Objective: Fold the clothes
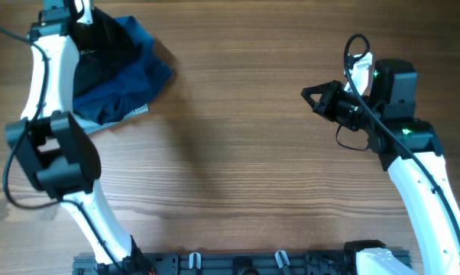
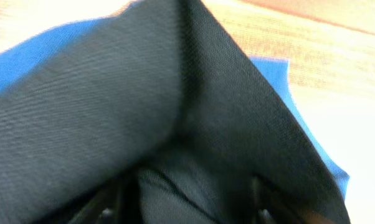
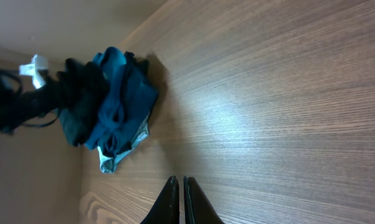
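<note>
A crumpled blue garment point(image 1: 131, 84) lies at the table's far left corner, with a black garment point(image 1: 92, 53) on top of it. My left gripper point(image 1: 66, 15) is over the pile and opening at the black garment, which fills the left wrist view point(image 2: 144, 112), with blue cloth point(image 2: 25, 56) behind it. The fingertips are hidden by fabric. The right wrist view shows the black garment point(image 3: 81, 93) pulled up off the blue garment point(image 3: 122, 106). My right gripper point(image 1: 310, 95) is shut and empty above bare wood on the right, with its fingers point(image 3: 180, 186) pointing at the pile.
The wooden table point(image 1: 245, 153) runs between the two arms. A black rail point(image 1: 238, 263) with clips runs along the front edge. A pale label or hem point(image 1: 140, 111) sticks out at the blue garment's near edge.
</note>
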